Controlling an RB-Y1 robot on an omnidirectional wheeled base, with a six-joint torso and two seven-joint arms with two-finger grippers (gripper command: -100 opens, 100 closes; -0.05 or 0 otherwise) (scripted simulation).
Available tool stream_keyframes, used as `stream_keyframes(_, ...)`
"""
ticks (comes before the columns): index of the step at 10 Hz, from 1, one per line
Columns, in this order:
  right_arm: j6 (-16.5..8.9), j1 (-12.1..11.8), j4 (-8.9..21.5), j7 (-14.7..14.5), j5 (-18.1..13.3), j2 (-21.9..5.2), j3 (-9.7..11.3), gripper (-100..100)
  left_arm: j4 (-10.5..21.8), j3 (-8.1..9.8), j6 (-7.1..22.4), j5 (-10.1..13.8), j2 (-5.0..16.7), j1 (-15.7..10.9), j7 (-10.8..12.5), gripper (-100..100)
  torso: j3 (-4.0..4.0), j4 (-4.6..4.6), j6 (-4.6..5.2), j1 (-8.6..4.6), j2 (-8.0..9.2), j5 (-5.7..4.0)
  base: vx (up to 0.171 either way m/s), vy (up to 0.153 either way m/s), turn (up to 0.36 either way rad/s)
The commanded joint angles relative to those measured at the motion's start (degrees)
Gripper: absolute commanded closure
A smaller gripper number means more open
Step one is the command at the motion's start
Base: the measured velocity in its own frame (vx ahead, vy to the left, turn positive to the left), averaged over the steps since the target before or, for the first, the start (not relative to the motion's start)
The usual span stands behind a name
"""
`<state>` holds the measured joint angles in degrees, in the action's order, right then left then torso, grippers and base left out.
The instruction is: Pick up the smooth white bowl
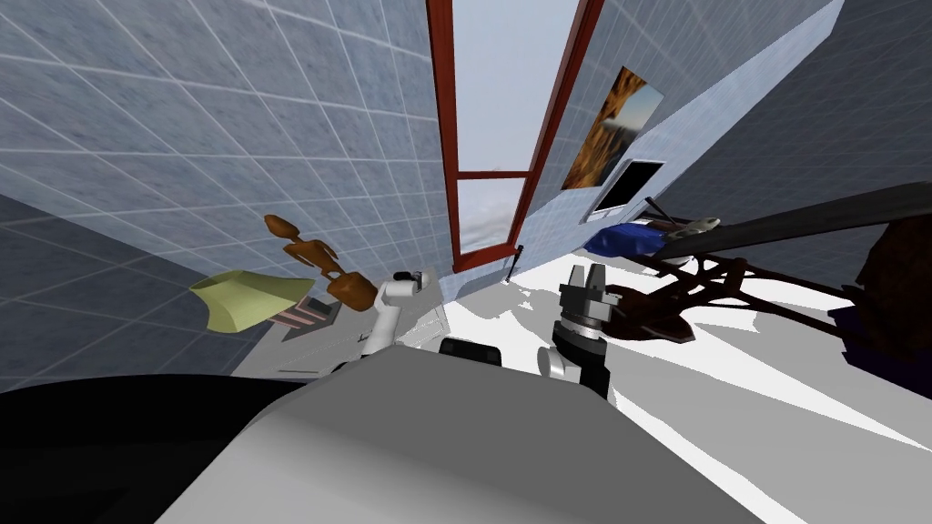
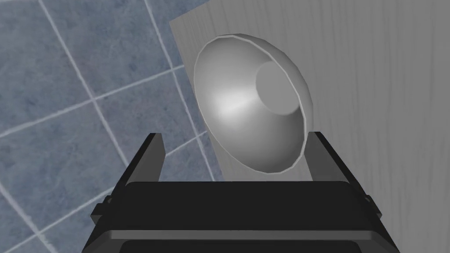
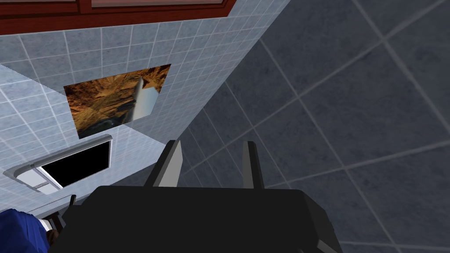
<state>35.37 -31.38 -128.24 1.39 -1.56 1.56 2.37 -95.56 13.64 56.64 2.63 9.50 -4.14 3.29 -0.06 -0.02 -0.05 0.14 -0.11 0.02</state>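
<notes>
The smooth pale bowl (image 2: pixel 250 110) stands upright on a light grey wood-grained surface (image 2: pixel 378 88), close to that surface's edge. My left gripper (image 2: pixel 235 140) is open around its rim. One finger (image 2: pixel 323 153) is right beside the rim, and the other finger (image 2: pixel 149 153) stands well clear of it. In the head view the left gripper (image 1: pixel 414 277) reaches over a light grey top (image 1: pixel 309 350). My right gripper (image 1: pixel 587 273) is raised in front of my chest, with a narrow gap between its fingers (image 3: pixel 171 164) and nothing held.
A brown wooden figure (image 1: pixel 314 255), a yellow-green dish (image 1: pixel 246 300) and a pinkish striped item (image 1: pixel 305 314) stand on the grey top by my left arm. Dark brown furniture (image 1: pixel 664 309) and a blue object (image 1: pixel 623 238) are at the right. The tiled wall is close behind.
</notes>
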Motion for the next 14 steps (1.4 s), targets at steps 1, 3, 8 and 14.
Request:
stream_keyframes(1, 0.0, 0.0, 0.0, 0.0, 0.0, 0.0, 0.0, 0, 2.29, 0.63, 2.72, 0.44, -0.24, -1.03, -0.07, -100, 0.0, 0.0, 0.0, 0.0, 0.0, 0.0, 0.043, 0.033, 0.027)
stream_keyframes(3, 0.0, 0.0, 0.0, 0.0, 0.0, 0.0, 0.0, 0, 4.47, 1.39, 5.66, 1.15, -0.42, -1.83, -0.24, -100, -0.04, -0.02, 0.0, 0.04, -0.06, 0.01, 0.056, 0.043, 0.022)
stream_keyframes(8, 0.0, 0.0, 0.0, 0.0, 0.0, 0.0, 0.0, 0, 7.48, 2.17, 8.47, 1.99, -0.5, -2.36, -0.5, 0, 0.0, 0.0, 0.01, -0.02, 0.01, 0.0, 0.037, 0.03, 0.012)
stream_keyframes(14, 0.0, 0.01, 0.0, 0.0, 0.0, 0.0, 0.0, 0, 10.69, 1.83, 5.22, 1.82, -0.63, -2.46, -0.47, 100, 0.06, 0.02, 0.01, -0.11, 0.1, -0.02, 0.019, 0.006, 0.004)
